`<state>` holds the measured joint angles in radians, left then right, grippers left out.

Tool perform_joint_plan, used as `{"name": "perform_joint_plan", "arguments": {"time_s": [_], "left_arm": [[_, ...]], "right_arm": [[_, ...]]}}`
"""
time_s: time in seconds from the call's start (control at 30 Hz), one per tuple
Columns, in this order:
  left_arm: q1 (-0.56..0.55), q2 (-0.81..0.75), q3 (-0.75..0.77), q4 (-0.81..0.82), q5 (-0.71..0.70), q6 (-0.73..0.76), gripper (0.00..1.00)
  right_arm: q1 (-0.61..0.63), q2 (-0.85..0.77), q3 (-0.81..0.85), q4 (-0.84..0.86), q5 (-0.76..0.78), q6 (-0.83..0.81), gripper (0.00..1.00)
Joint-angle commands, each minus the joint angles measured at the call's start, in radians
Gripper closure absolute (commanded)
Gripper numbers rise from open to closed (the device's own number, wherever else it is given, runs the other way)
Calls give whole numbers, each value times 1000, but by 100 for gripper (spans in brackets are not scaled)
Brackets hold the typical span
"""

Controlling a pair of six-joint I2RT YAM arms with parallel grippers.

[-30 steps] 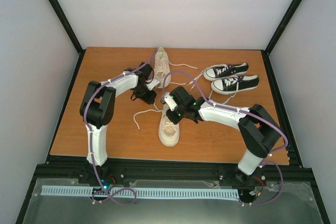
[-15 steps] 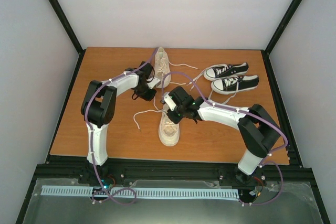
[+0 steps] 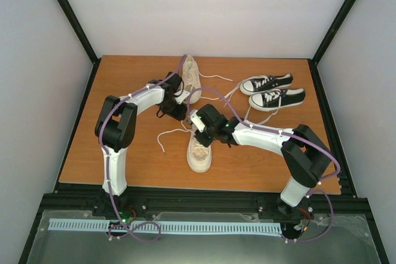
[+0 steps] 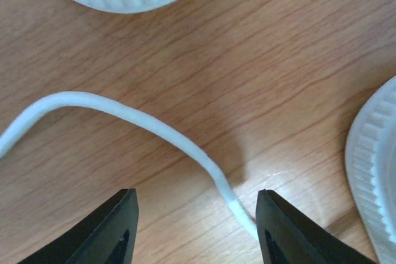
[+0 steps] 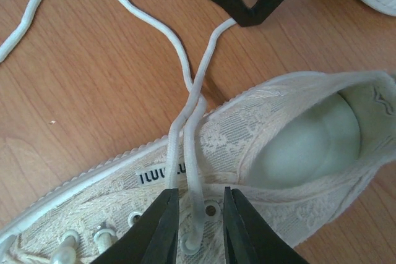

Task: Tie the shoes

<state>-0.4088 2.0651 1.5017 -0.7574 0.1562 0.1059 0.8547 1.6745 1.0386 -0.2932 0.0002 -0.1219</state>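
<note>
Right tool (image 5: 201,193) is narrow and straddles one lace strand at the top eyelets of the near cream shoe (image 5: 278,146). The gap looks wider than the strand, so no pinch. Left tool (image 4: 197,197) is wide, low over the loose lace end (image 4: 124,112) on the bench (image 4: 278,60), holding nothing.

The laces (image 5: 195,100) cross once just off the shoe's side. The shoe sits mid-frame in the overhead view, its mate (image 3: 190,78) at upper centre. Black sneakers (image 3: 272,91) lie upper right, well apart.

Judgement: first cross in progress. The left should drop squarely and close on the strand. The two should then pull apart evenly so the cross tightens without dragging the shoe.
</note>
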Motion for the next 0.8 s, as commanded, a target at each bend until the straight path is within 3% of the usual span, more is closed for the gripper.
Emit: {"name": "perform_joint_plan", "arguments": {"time_s": [0.0,0.1,0.27,0.43,0.5,0.53,0.77], "left_arm": [[-40,10,44,-12,-15,6,42],[-44,55,52,-9,-70,20,43],[-44,83,38,0,-110,33,53],[-44,79,28,1,-104,39,80],[-44,68,25,2,-90,41,96],[-44,61,22,3,-83,42,99],[-35,-48,-20,64,38,65,99]], "right_arm": [[18,2,1,13,69,-33,77],[21,13,10,5,92,-41,76],[27,27,17,-17,90,-52,74],[36,41,14,-21,85,-56,75],[38,41,14,-15,99,-52,83],[38,38,11,-13,107,-49,86],[38,-65,-38,35,102,-27,95]]}}
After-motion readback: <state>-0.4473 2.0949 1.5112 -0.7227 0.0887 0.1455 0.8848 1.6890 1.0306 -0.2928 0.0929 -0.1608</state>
